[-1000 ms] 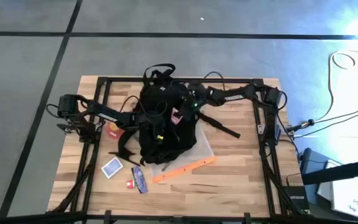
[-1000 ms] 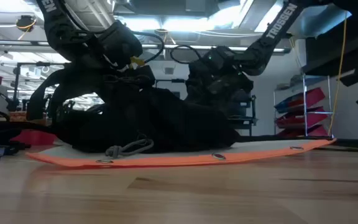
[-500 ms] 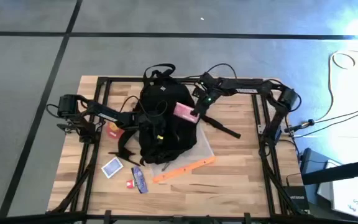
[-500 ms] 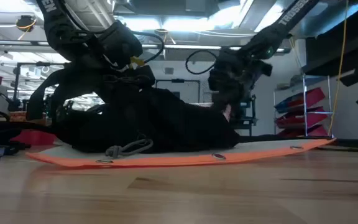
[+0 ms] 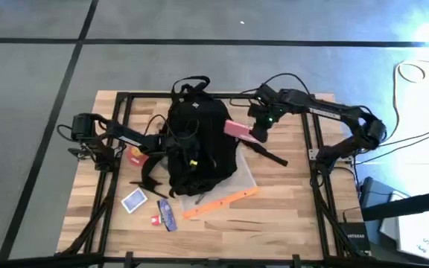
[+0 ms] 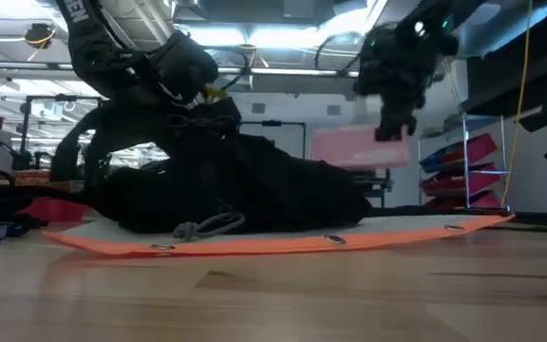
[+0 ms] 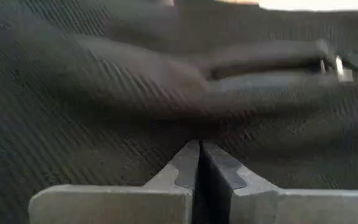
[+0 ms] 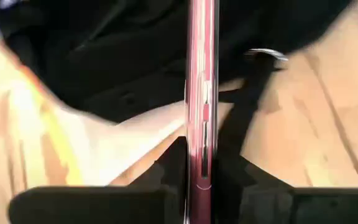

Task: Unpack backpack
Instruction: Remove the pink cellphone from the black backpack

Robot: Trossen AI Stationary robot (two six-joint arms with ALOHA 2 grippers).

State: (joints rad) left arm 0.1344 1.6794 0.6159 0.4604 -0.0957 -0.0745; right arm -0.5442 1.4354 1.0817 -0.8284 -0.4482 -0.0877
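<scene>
The black backpack (image 5: 198, 145) lies in the middle of the table, partly on an orange-edged white board (image 5: 226, 199). My left gripper (image 5: 171, 143) is at the backpack's left side, shut on its black fabric (image 7: 166, 99). My right gripper (image 5: 256, 132) hangs above the table just right of the backpack, shut on a flat pink case (image 5: 238, 129). In the low view the case (image 6: 354, 149) hangs in the air beside the gripper (image 6: 395, 128). In the right wrist view it shows edge-on (image 8: 201, 74). My left gripper pinches a fold of the backpack's fabric (image 7: 199, 134) between its two shut fingers, coming from the table's left. In the low view the fabric is drawn up in a bunch (image 6: 198, 112) under the gripper, while the rest of the backpack lies on the board. My right gripper pinches the pink case by its two flat faces, at the end nearest the gripper (image 8: 201, 158), between its two fingers. The case sticks out from the fingers toward the backpack, on edge, lifted clear of the backpack and the table.
A blue card box (image 5: 134, 200), a small red thing (image 5: 156, 219) and a bluish packet (image 5: 167, 214) lie near the front left. An orange-red thing (image 5: 136, 155) sits left of the backpack. A black strap (image 5: 268, 154) trails to the right. Bare wood lies at the right and front.
My right gripper has drawn the pink case out of the backpack, going up and toward the table's right edge. The case now hangs clear of the backpack. The backpack's body has sagged a little where the gripper left it.
</scene>
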